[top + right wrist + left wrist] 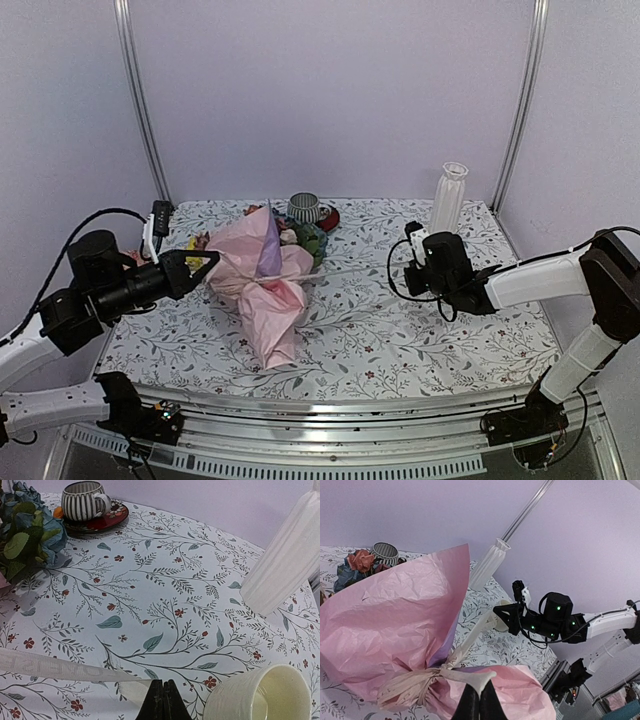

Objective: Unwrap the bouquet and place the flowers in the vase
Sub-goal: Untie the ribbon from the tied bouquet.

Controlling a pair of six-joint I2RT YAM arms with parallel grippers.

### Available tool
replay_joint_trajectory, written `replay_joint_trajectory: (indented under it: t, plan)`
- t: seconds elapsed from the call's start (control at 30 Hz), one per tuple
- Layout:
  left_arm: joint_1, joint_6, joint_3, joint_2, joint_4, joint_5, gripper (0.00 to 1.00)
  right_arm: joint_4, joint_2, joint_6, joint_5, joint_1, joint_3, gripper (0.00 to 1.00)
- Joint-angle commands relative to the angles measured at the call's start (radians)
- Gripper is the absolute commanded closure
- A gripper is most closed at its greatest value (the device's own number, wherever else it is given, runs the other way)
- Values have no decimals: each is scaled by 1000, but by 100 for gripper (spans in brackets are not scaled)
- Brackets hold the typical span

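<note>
From above, the bouquet [262, 285] lies on the counter [420, 335], left of the middle, wrapped in pink paper. The left pincer [208, 265] is at its left side. A thin ribbon [340, 272] runs tight from the bouquet across to the right pincer [408, 268]. The white vase [450, 198] stands upright near the far right corner. A striped cup [304, 207] on a red saucer sits at the far edge, just behind the flowers [300, 238].

From the left wrist, the left pincer [480, 700] is pinched shut on one end of the ribbon [470, 676], right by the knot. The knot is tied around the pink paper. The other end goes up to the right pincer [501, 612].

From the right wrist, the right pincer [162, 697] is pinched shut on the ribbon [60, 667], which stretches off to the left. A cream mug [260, 695] is just beside it on the right. The vase [287, 565] stands behind the mug.
</note>
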Motion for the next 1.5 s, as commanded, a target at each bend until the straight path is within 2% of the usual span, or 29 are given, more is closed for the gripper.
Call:
replay_joint_trajectory:
  t: [0.0, 0.53, 1.47]
  plan:
    - [14, 14, 16, -42, 40, -25, 100, -1, -27, 33, 71, -19, -3, 98]
    - [14, -3, -9, -71, 30, -55, 100, 40, -148, 131, 56, -105, -90, 98]
    - [15, -72, -34, -274, -132, -327, 100, 81, -283, 311, 13, -247, -208, 98]
